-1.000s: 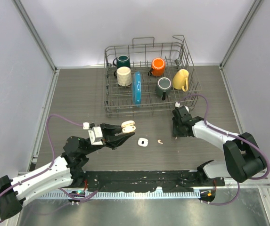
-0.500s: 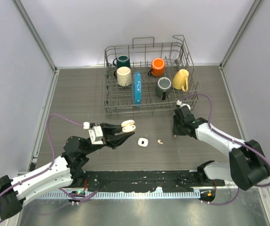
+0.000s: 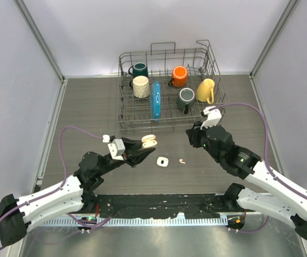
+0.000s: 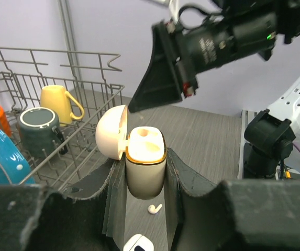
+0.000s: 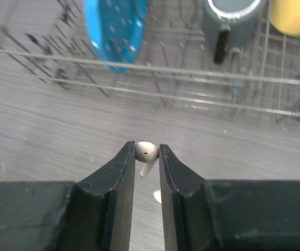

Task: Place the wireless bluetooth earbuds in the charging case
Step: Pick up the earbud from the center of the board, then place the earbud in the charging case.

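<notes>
Step in hand, as judged: one earbud is being carried to the case; nothing is seated yet.

- Left hand (image 4: 145,170): pressed against both sides of the charging case (image 4: 145,163). The case is held upright, clear of the worktop (image 3: 89,118). Its lid (image 4: 110,130) is swung open, and one socket (image 4: 142,134) is seen bare on the top face. The other socket is empty too.
- Right hand (image 5: 145,157): an earbud (image 5: 147,150) is pinched by its round head, with the stem (image 5: 145,168) hanging below the fingertips. The hand is held in the air near the case, to its right, and not touching it.
- A loose earbud (image 3: 181,160) is left lying on the worktop, beside a small white object (image 3: 162,161).
- The dish rack (image 3: 169,123) stands behind and is not involved.

Next move, as judged: the pinched bud must be brought over the open top, with its stem lined up to a socket and kept clear of the lid. It is then to be lowered straight in. The right hand should be spread only once the bud is seated.
</notes>
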